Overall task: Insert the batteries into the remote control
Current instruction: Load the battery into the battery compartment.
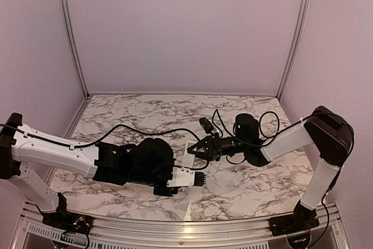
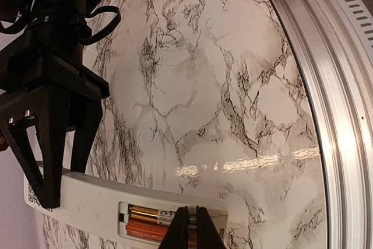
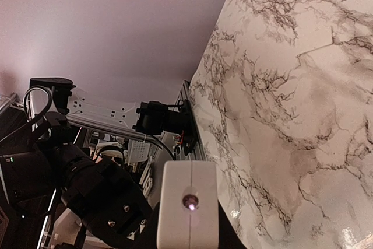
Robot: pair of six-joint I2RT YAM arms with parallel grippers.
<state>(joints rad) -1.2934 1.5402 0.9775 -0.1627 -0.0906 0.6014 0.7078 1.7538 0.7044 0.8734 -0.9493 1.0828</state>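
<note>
There — the right gripper (image 1: 197, 151) clamps one end of the remote control (image 2: 93, 199) (batteries (image 2: 148, 221) lying in its slot); left gripper (image 2: 187, 228) pinched closed, tips over them.

White links (image 1: 52, 151), black joints (image 1: 329, 132), cables (image 1: 140, 129) and left gripper (image 2: 187, 228).

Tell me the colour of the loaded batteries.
The batteries are orange-copper, the upper one more golden, inside the white remote control. Left wrist view shows them best.
</note>
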